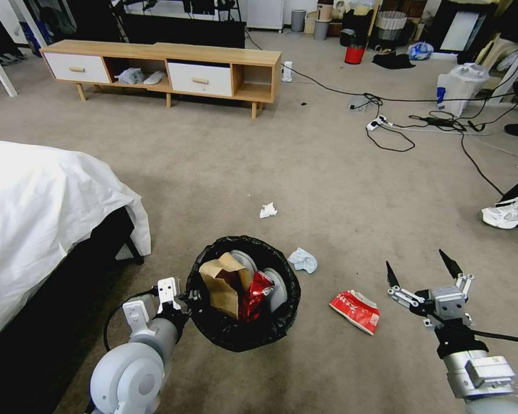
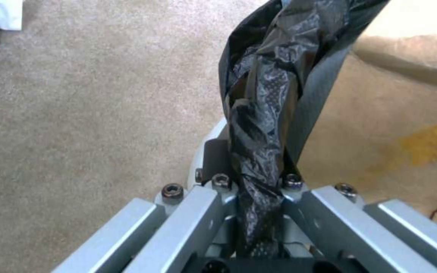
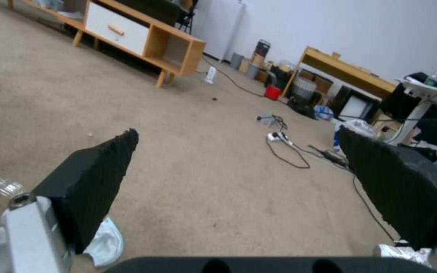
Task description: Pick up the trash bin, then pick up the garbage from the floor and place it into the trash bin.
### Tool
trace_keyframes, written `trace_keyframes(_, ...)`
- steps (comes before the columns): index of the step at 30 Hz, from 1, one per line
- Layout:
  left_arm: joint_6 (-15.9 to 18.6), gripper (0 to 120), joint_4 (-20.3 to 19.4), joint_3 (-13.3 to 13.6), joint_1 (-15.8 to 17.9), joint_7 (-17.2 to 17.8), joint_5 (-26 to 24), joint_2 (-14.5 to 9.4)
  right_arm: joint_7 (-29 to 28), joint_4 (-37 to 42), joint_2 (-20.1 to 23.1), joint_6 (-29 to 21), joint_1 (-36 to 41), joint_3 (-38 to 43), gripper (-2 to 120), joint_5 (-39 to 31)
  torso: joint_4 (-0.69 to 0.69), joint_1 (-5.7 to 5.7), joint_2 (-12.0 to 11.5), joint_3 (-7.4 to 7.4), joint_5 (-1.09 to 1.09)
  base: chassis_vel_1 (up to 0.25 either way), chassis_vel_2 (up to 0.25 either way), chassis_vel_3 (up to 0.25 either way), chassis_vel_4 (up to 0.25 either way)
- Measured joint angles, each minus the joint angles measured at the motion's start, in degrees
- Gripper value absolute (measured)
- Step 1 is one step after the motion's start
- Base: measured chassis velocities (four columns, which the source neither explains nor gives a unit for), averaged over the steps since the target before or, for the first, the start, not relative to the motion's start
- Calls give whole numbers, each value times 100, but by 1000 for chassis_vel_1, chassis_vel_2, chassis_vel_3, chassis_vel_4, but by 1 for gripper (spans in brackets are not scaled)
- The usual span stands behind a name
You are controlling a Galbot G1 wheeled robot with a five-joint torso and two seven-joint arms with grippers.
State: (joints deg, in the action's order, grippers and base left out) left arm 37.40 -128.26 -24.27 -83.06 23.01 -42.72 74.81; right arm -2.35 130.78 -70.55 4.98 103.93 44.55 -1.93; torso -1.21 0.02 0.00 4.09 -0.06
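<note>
The trash bin (image 1: 243, 293) sits low in the head view, held off to the left by the left gripper (image 1: 184, 299), whose fingers are clamped on the black bag (image 2: 264, 125) folded over the rim at the bin's 9 o'clock. Inside lie a brown paper bag (image 1: 221, 284), something red, and what look like pale grey, round-ended pieces. Still on the floor (image 1: 305, 172): a crumpled tissue (image 1: 303, 260) at the bin's 2 o'clock, another tissue (image 1: 267, 210) at 12 o'clock farther off, and a red-and-white carton (image 1: 355, 310) at 3 o'clock. The right gripper (image 1: 420, 276) hovers beyond the carton, fingers spread wide and empty.

The grip seems to rest mostly on thin bag film, so the liner could slide or tear and tip the bin. Flat carton and soft tissues on carpet may slip from the pointed fingers.
</note>
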Motion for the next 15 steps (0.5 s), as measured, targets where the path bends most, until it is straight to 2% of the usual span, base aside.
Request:
trace_keyframes(7,-14,2,39,4,-7,9,8,17,-15,-19,231,-64,-79,-49,100,-118,1,0,0,0,0,0,0,0,0)
trace_keyframes(15,-24,2,86,-8,41,16,3,31,-22,-55,239,-35,-99,-71,100,-138,0,0,0,2,0,-68,65,77,-72)
